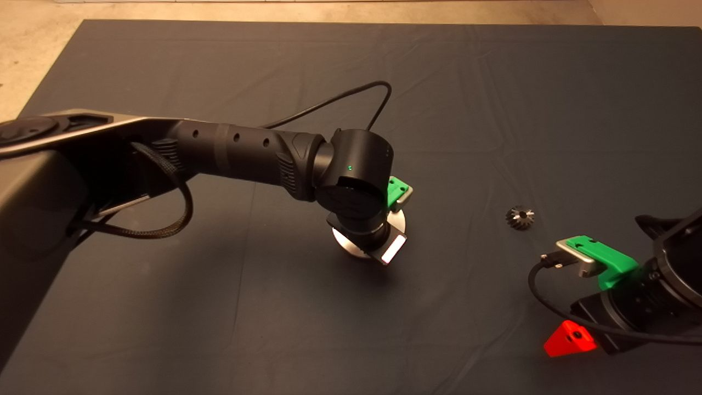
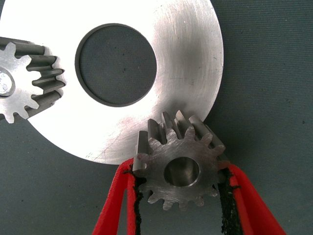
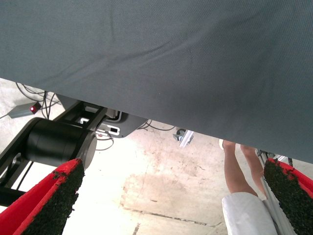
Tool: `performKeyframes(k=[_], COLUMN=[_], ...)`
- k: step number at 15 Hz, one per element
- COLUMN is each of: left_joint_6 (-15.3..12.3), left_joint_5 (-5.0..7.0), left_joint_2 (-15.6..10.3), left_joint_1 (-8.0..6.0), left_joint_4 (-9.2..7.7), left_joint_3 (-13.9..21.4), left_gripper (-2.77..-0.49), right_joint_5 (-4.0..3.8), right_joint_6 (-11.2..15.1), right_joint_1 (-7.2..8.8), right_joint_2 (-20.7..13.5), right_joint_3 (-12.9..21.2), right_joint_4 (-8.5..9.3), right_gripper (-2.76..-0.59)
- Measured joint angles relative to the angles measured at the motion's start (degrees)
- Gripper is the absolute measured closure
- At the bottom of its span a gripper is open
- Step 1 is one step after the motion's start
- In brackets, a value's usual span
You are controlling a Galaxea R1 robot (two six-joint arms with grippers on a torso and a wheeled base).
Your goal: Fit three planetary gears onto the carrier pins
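In the left wrist view the round silver plate (image 2: 186, 58) with its large central hole lies on the mat. One bright gear (image 2: 27, 81) sits on a carrier pin (image 2: 4, 83) at the plate's rim. My left gripper (image 2: 180, 174) is shut on a second bright gear (image 2: 151, 164), held at the plate's edge. I cannot tell whether a pin is in its hole. The other pins are hidden. In the head view the left wrist (image 1: 356, 181) covers most of the plate (image 1: 344, 246). The darker gear (image 1: 520, 217) lies on the mat to the right. My right gripper (image 3: 173, 169) is open, parked at the lower right.
A red finger (image 1: 567, 340) of the right gripper and its cable (image 1: 540, 291) lie near the mat's front right. The right wrist view shows the mat's edge (image 3: 161, 122), the floor, machinery and a person's legs (image 3: 234, 171).
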Motion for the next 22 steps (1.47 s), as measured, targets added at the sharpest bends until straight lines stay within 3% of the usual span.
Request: performKeyframes(k=[22], left_joint_6=[0.24], left_joint_5=[0.00], left_joint_2=[-0.02], left_joint_1=[0.31], left_joint_4=[0.02], left_joint_3=[-1.04], left_gripper=[-0.75], right_joint_5=[0.00], right_joint_6=[0.00], right_joint_1=[0.00], right_joint_2=[0.00], right_joint_3=[0.00], right_joint_4=[-0.01], right_gripper=[-2.73])
